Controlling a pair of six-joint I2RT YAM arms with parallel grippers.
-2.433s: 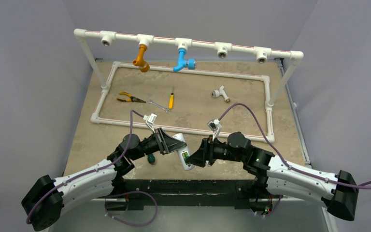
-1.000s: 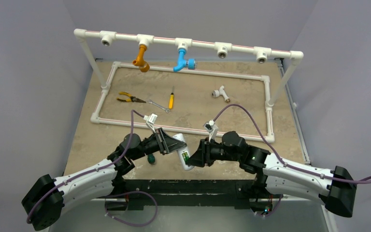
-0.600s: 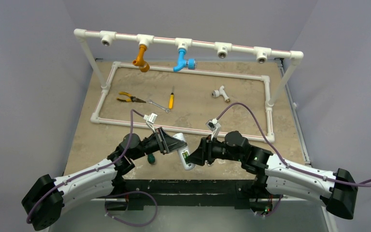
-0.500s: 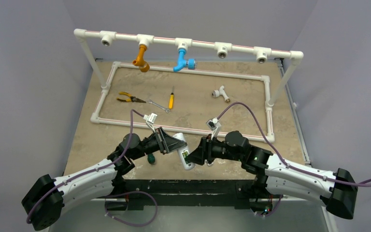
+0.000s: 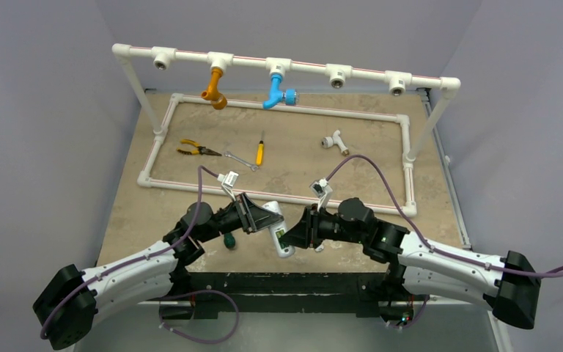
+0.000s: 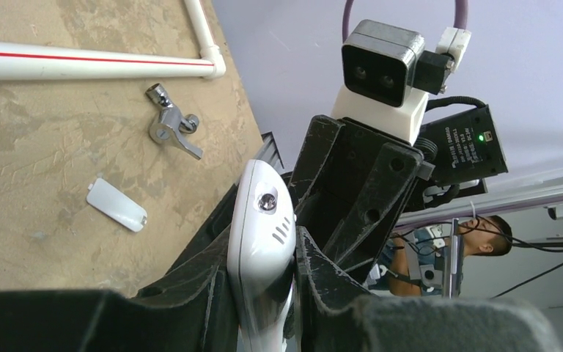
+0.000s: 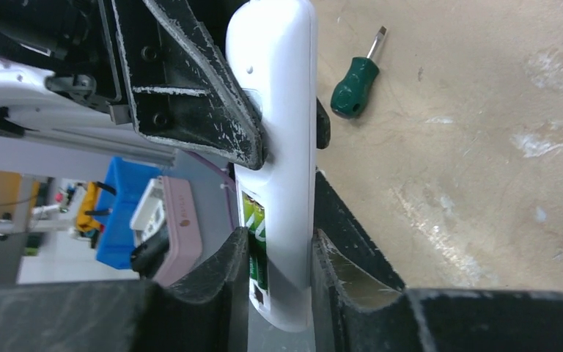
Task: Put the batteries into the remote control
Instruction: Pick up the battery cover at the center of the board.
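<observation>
Green marks the handle of the screwdriver point(image 5: 228, 240), which lies on the worktop point(image 5: 300, 154) at about 9 o'clock from the action. Just right of it, the left tool point(image 5: 258, 218) is clamped on the upper half of the remote control point(image 6: 262, 242) and holds it clear of the worktop, at the 6 o'clock edge in the overhead view. The remote's lower end points toward 5 o'clock.

The right tool point(image 7: 278, 257) meets it from 3 o'clock. Its fingers are closed around that lower end, and one finger point(image 7: 229, 268) lies against a green battery point(image 7: 255, 242) in the open recess.

At least one battery looks to be in place, and this squeeze is probably seating it. Whether a second sits beside it cannot be told, and no loose battery shows anywhere. The small white cover point(image 6: 116, 204) lies flat on the worktop, apart from the remote — so, as I judge it, what is left is a final check of the cells and closing up.
</observation>
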